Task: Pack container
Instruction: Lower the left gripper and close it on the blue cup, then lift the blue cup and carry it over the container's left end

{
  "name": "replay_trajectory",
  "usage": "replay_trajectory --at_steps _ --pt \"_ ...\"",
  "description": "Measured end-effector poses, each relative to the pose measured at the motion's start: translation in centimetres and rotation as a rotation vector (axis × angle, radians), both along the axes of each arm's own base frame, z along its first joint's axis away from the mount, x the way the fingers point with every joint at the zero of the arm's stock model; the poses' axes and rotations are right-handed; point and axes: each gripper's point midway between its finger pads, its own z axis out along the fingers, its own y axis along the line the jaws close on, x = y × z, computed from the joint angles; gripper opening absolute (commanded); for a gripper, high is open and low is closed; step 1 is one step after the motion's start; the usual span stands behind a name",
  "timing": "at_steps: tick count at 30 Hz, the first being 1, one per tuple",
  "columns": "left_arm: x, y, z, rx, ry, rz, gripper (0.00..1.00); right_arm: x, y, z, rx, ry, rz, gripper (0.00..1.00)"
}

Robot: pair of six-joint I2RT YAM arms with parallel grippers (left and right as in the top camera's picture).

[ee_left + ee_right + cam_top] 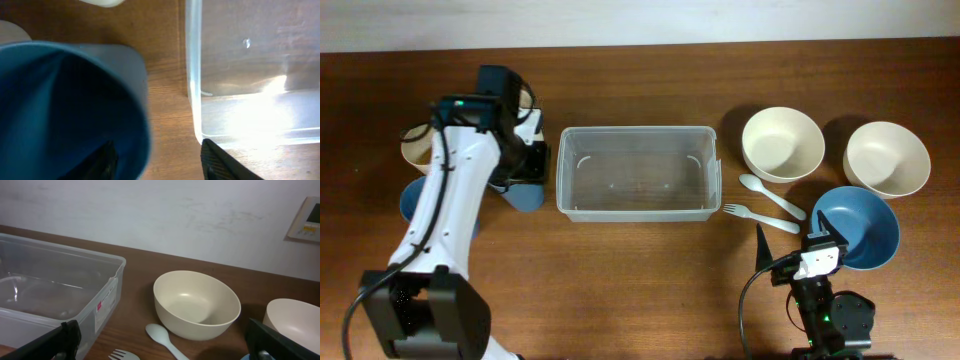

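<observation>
Left arm (440,220) reaches beside the container (635,129); only the wrist view shows the left claw (156,146) part-open, straddling a blue cup's (65,100) wall. Right claw (161,330) gapes empty.

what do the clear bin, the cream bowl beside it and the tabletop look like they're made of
The container: clear, glossy plastic; the wood shows through its walls. The cream bowl: matte, probably plastic or a fibre composite, given its soft, dull sheen; hard to say which. The table: wood or wood-look laminate, with brown grain streaks.
</observation>
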Motion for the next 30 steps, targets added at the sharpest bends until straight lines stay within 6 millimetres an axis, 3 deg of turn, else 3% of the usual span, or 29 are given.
replay_trajectory --at_steps 10,16,21,30 --pt "0.1 0.0 -2.7 0.084 0.075 -0.008 0.47 0.0 0.0 0.0 0.0 0.0 0.0 0.99" --pt "0.2 1.0 -2.9 0.142 0.077 0.035 0.25 0.0 0.0 0.0 0.0 0.0 0.0 0.99" --pt "0.3 1.3 -2.9 0.158 0.073 0.049 0.02 0.0 0.0 0.0 0.0 0.0 0.0 0.99" --pt "0.0 1.5 -2.9 0.167 0.083 0.064 0.01 0.0 0.0 0.0 0.0 0.0 0.0 0.99"
